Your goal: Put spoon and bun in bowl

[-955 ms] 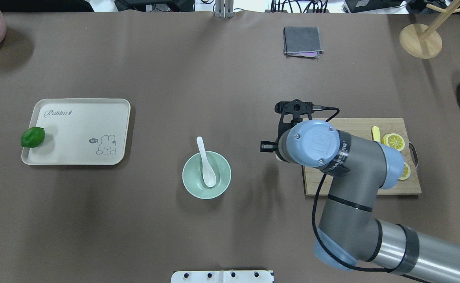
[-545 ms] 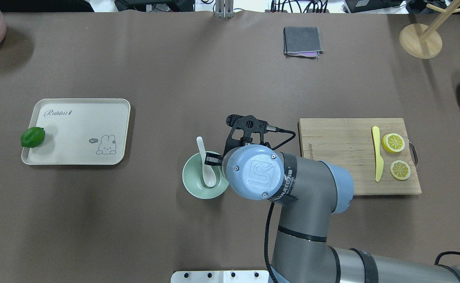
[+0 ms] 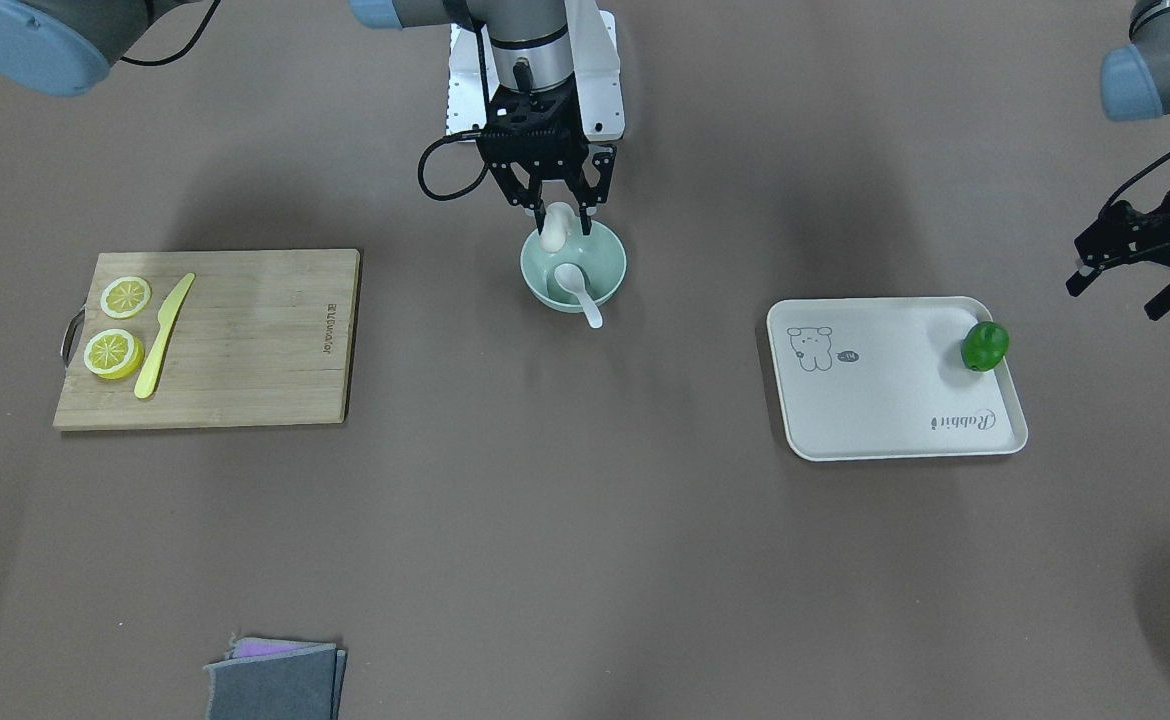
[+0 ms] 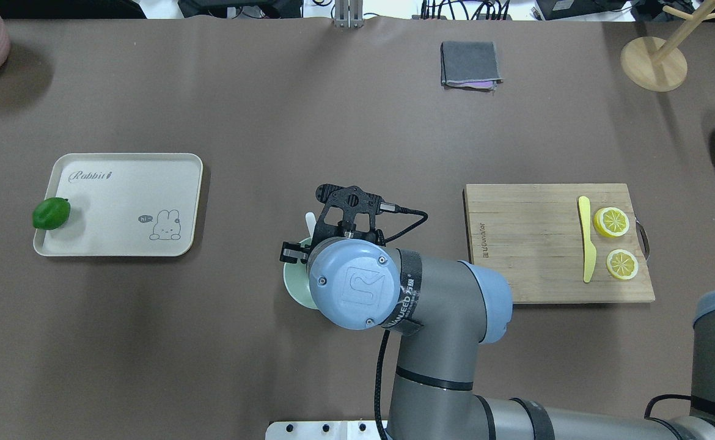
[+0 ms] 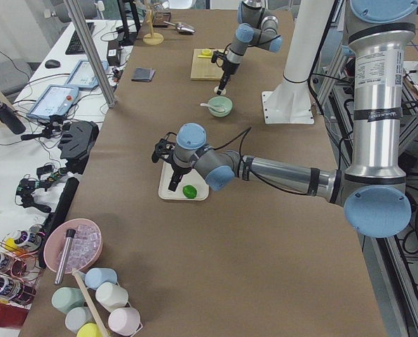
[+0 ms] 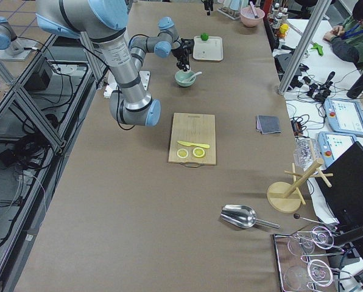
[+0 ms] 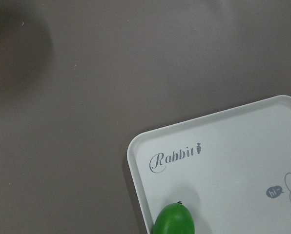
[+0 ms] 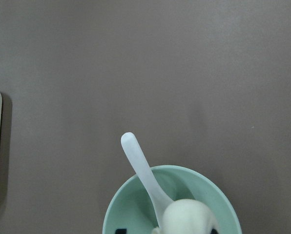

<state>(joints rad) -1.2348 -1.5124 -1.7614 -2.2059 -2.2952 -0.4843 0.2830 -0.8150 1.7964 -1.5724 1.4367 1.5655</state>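
Moved over from the cutting board point(image 3: 245, 340) within the last second, the right claw point(image 3: 557, 212) is seen releasing the bun point(image 3: 554, 230) just above the bowl point(image 3: 537, 282). The spoon point(image 3: 575, 285) is already laid inside, so only the release is judged left.

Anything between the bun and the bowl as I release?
Nothing blocks it. The right end effector is releasing the bun over the bowl; only the spoon lies inside, its scoop possibly partly beneath.

mint-green bowl point(image 3: 613, 272), white spoon point(image 3: 571, 281), white bun point(image 3: 554, 228), cream tray point(image 3: 885, 390) with grey rabbit print, green lime point(image 3: 984, 346)
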